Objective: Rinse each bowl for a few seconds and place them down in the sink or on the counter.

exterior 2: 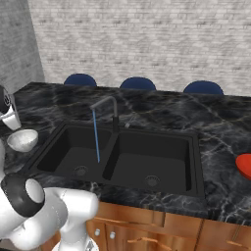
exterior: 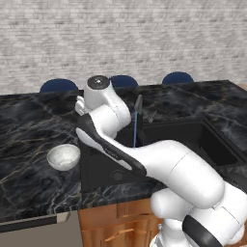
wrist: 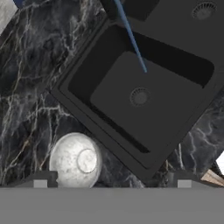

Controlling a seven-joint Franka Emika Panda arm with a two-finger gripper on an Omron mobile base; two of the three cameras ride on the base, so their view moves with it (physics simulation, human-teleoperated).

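Arm: bent over the sink's point(exterior: 193, 140) left basin, hand pointing down.
Claw point(wrist: 112, 183): spread wide, empty.
Bowl point(wrist: 75, 159): upright on bench point(exterior: 29, 144), nine o'clock of sink.
Faucet point(exterior 2: 105, 105): water running.

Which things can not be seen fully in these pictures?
- Red object, right base view: cut by the right edge, so its kind is unclear.
- Matte black double-basin sink, left base view: the white arm covers its left basin.
- Small white speckled bowl, hand view: lower rim cut off.

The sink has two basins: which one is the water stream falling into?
The basin nearest the white bowl; the blue stream lands there, while the other basin stays dry.
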